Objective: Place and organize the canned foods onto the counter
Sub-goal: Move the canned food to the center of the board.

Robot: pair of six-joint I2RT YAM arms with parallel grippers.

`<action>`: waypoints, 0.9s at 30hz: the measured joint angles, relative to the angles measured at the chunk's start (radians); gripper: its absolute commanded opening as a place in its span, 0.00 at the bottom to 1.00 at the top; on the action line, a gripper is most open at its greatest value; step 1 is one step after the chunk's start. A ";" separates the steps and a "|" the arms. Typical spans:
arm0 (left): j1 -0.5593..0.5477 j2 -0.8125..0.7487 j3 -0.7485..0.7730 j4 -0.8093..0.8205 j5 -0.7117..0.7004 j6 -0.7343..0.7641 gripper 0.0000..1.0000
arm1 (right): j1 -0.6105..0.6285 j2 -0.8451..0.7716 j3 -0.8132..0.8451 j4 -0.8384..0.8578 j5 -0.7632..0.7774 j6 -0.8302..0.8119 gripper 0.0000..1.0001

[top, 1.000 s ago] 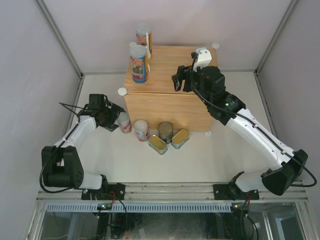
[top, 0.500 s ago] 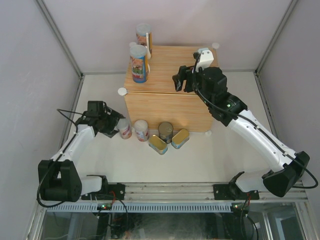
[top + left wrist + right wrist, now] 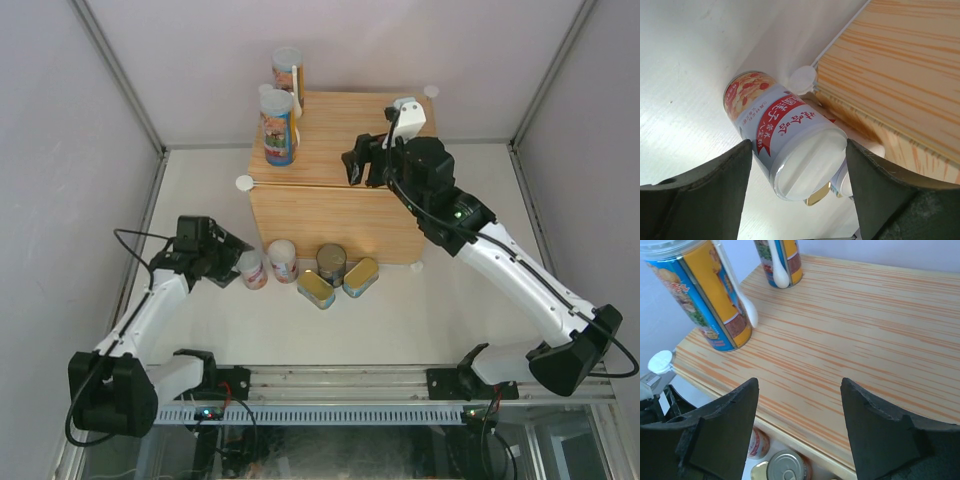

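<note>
A white-lidded can with a red label (image 3: 251, 269) (image 3: 785, 130) stands on the table left of the counter (image 3: 340, 150). My left gripper (image 3: 234, 262) (image 3: 798, 147) is open around its top; the right finger touches the lid and the left one is a little apart. Beside it are another white-lidded can (image 3: 283, 260), a dark can with a metal top (image 3: 331, 263) (image 3: 787, 467) and two gold tins (image 3: 317, 289) (image 3: 361, 276). Two tall cans (image 3: 279, 125) (image 3: 288, 72) stand on the counter's left side. My right gripper (image 3: 353, 160) (image 3: 799, 385) hovers open over the counter (image 3: 865, 340), empty.
White round connectors (image 3: 244, 182) (image 3: 802, 77) stick out at the counter's corners. White spoons are fixed to the two tall cans (image 3: 715, 305) (image 3: 782, 260). Grey walls close in the table on three sides.
My left arm has drawn back toward the near edge, its jaws narrowing around the red-label can, which shifted nearer with it. The right gripper has barely moved.
</note>
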 measured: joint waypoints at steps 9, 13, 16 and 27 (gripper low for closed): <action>-0.035 -0.114 -0.064 -0.021 0.000 -0.005 0.73 | 0.102 -0.006 -0.012 -0.006 0.024 -0.007 0.66; -0.048 -0.167 -0.096 -0.022 0.003 -0.019 0.72 | 0.162 -0.014 -0.035 -0.013 0.039 -0.009 0.66; -0.069 -0.195 -0.112 -0.022 0.003 -0.027 0.72 | 0.211 -0.038 -0.077 -0.013 0.052 -0.010 0.66; -0.147 -0.244 -0.147 -0.007 0.012 -0.046 0.71 | 0.407 -0.089 -0.167 -0.015 0.150 -0.019 0.66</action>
